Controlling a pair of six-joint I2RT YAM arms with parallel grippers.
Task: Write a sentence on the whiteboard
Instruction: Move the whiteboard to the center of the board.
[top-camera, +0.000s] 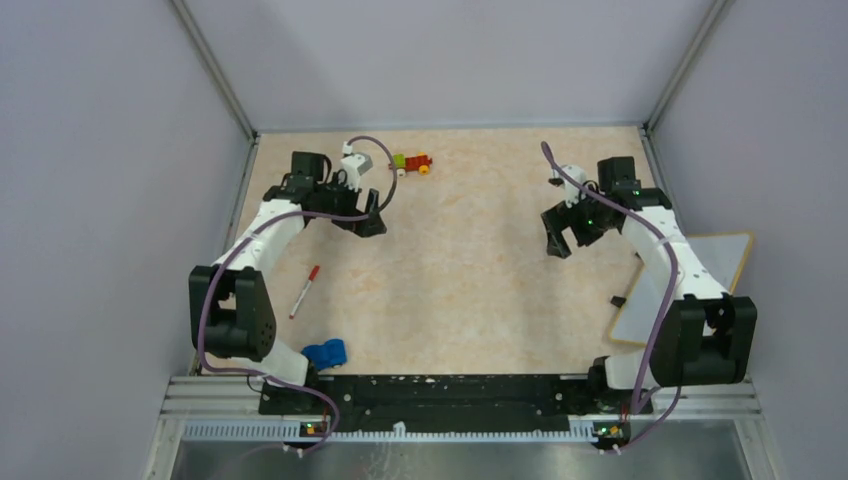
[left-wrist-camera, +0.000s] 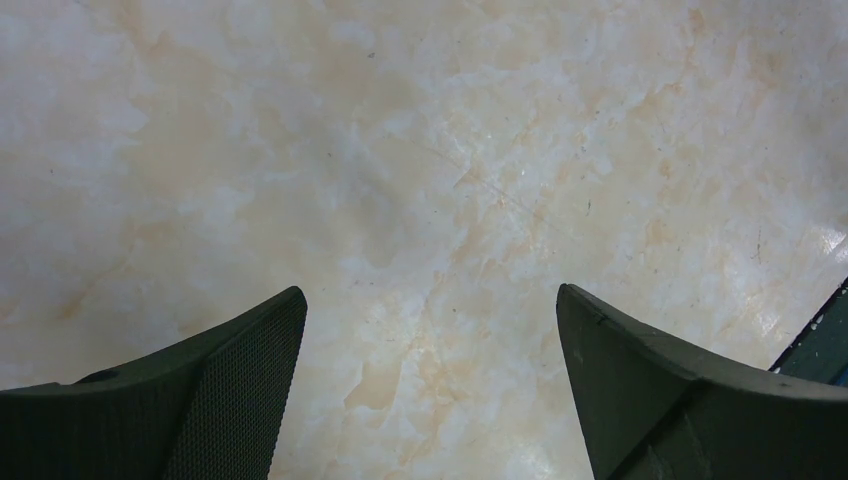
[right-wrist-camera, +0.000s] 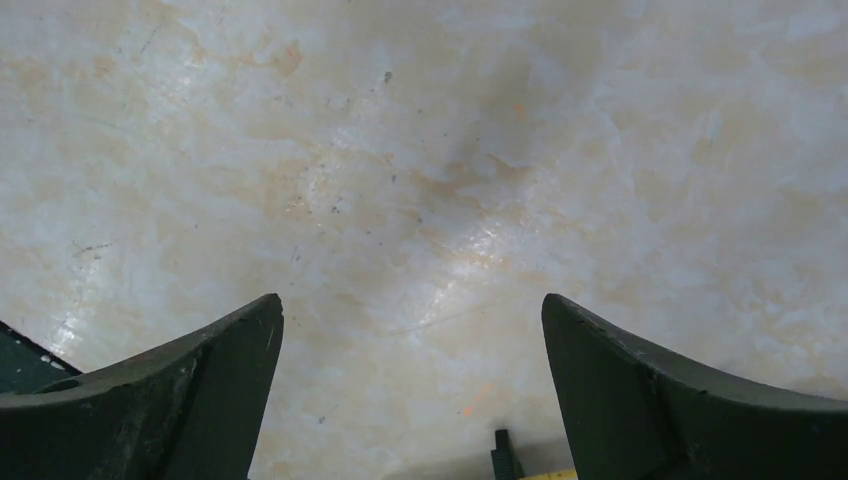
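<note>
The whiteboard (top-camera: 722, 262) lies at the table's right edge, partly hidden under my right arm; the part that shows is blank, and no red sentence is visible. Two black feet show at its left side, and one also in the right wrist view (right-wrist-camera: 503, 455). A white marker with a red cap (top-camera: 305, 291) lies on the table at the left, beside my left arm. My left gripper (top-camera: 368, 221) is open and empty over bare table (left-wrist-camera: 430, 300). My right gripper (top-camera: 558, 238) is open and empty, left of the whiteboard, over bare table (right-wrist-camera: 412, 305).
A small toy of green, yellow and red blocks (top-camera: 412, 163) sits at the back middle. A blue object (top-camera: 325, 352) lies by the left arm's base. Grey walls enclose the table on three sides. The black base rail (top-camera: 450, 390) runs along the near edge.
</note>
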